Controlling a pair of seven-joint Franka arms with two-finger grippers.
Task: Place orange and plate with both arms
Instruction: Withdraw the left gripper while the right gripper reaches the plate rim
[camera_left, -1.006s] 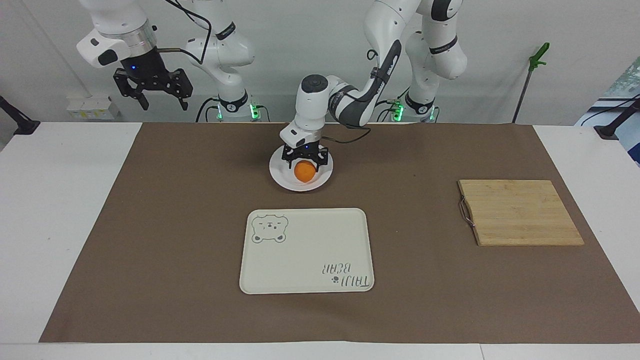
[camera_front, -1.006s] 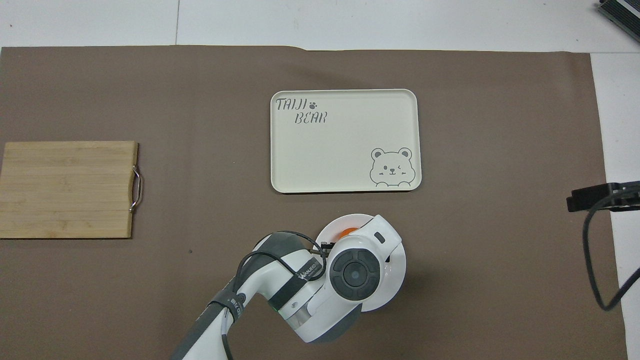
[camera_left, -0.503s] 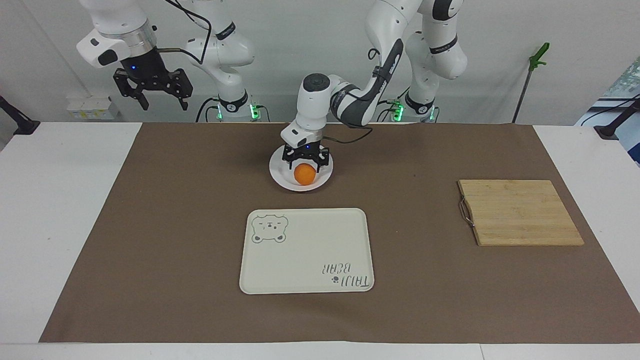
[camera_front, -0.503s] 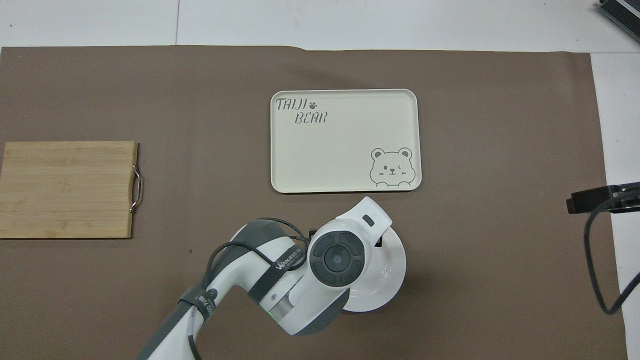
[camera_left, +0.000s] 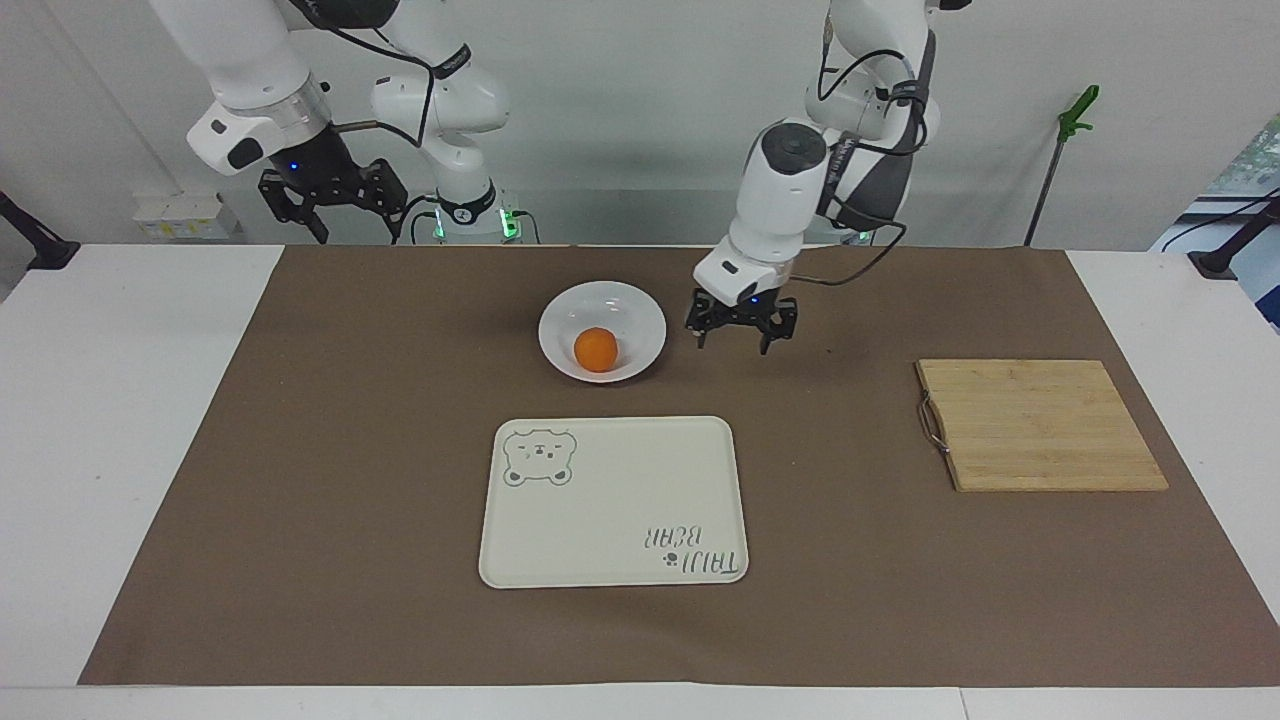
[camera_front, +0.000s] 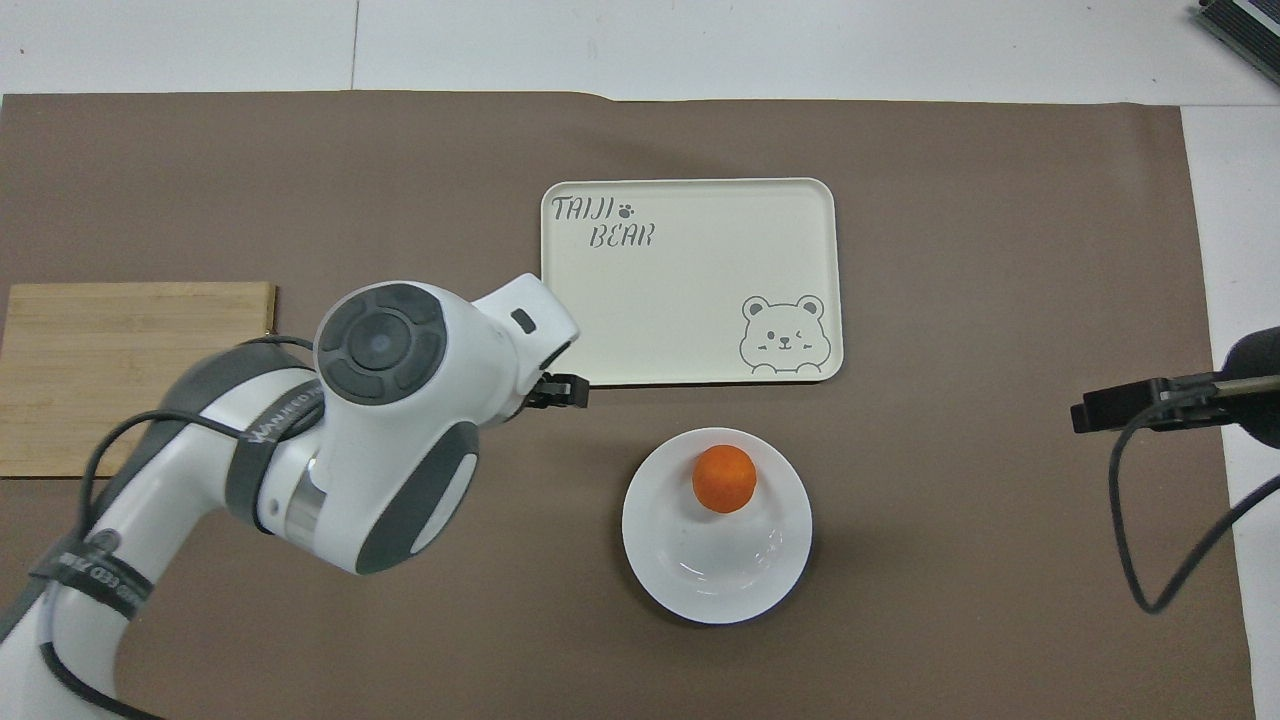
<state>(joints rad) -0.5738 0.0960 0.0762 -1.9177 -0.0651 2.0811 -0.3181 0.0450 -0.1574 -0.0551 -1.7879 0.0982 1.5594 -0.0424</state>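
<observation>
**Orange sits in plate, both grippers empty**

Beside the plate (camera_left: 602, 331), over bare mat, the left gripper (camera_left: 741, 328) hangs spread wide and empty. Raised near its base, the right gripper (camera_left: 333, 200) is starting to move, also spread. The orange (camera_left: 596, 350) rests in the plate; the glossy, breakable plate probably needs a rim pinch.
</observation>
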